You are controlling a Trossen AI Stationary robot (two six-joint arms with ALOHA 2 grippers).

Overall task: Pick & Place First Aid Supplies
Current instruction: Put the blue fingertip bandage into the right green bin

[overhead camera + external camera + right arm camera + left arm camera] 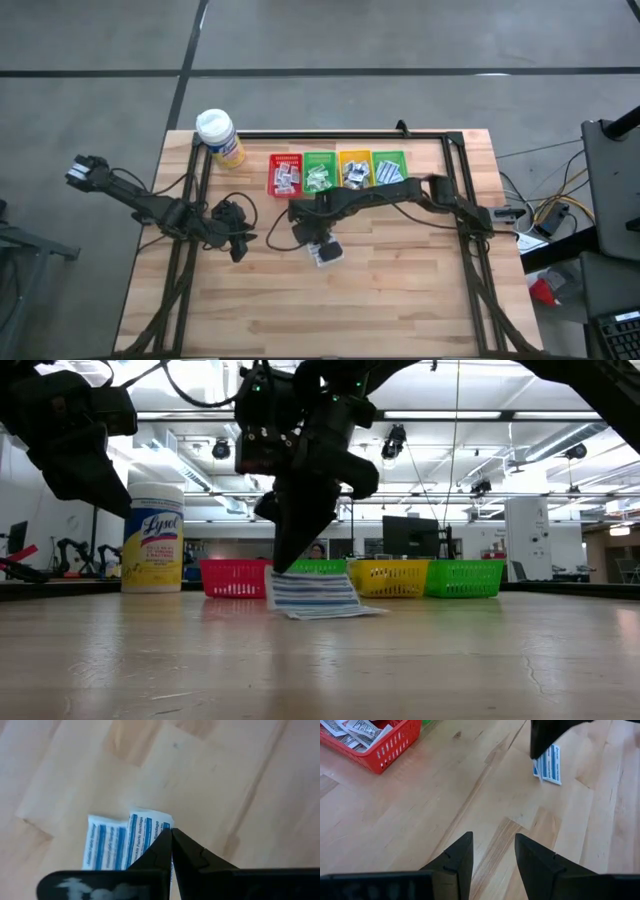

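Blue-striped bandage packets lie on the wooden table, in front of the row of bins and clear of them. Right gripper is down at the table, fingers closed together, pinching the edge of one packet; whether the neighbouring packet is caught too cannot be told. Red bin, green bin, yellow bin and second green bin hold more sachets. Left gripper hovers nearby over bare wood, fingers apart, nothing between them. Lysol canister stands beside the red bin.
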